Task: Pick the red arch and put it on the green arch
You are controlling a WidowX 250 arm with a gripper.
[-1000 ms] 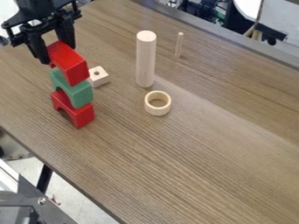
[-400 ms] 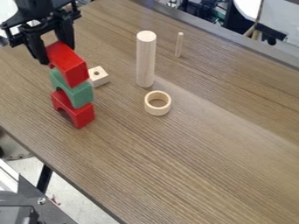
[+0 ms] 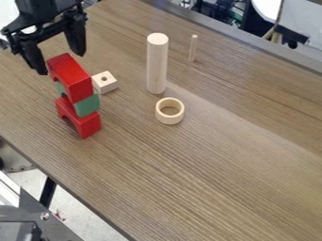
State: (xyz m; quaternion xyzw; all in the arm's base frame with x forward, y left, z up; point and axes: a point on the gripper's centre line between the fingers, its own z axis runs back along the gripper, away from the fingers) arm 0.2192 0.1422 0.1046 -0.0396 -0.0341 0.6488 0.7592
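Pale floor point(image 3: 78, 209) lies past the brown wood-grain worktop point(image 3: 207, 160). Above the green arch-shaped block point(image 3: 88, 106), the black metal pincer point(image 3: 61, 63) is spread wide, empty. A tall pale-wood cylinder point(image 3: 156, 68) stands apart. The upper red arch-shaped block point(image 3: 75, 81) rests atop the green arch, apparently slightly offset; a lower red arch point(image 3: 82, 123) supports both. Placement appears complete; pincer withdrawal remains. Beside the green arch: holed wooden cube point(image 3: 110, 86).
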